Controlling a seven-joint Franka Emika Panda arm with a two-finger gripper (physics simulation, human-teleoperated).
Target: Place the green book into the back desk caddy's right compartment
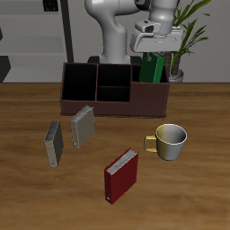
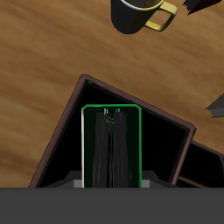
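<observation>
Item: green book [image 2: 111, 144], held upright in the gripper [image 1: 149, 45], whose fingers we saw closed on its top edge. Position: directly below the gripper, long axis vertical, partly lowered inside the right compartment [image 2: 162, 140] of the back desk caddy [image 1: 108, 106].

Tool [image 1: 151, 56] seemingly holds green book [image 1: 151, 69] over caddy [image 1: 115, 101].

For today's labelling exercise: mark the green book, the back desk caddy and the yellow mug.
green book [image 2: 111, 144], wrist view, on its dark cover.
back desk caddy [image 1: 112, 105], exterior view, on its front wall.
yellow mug [image 1: 171, 148], exterior view, on its outer side.
</observation>
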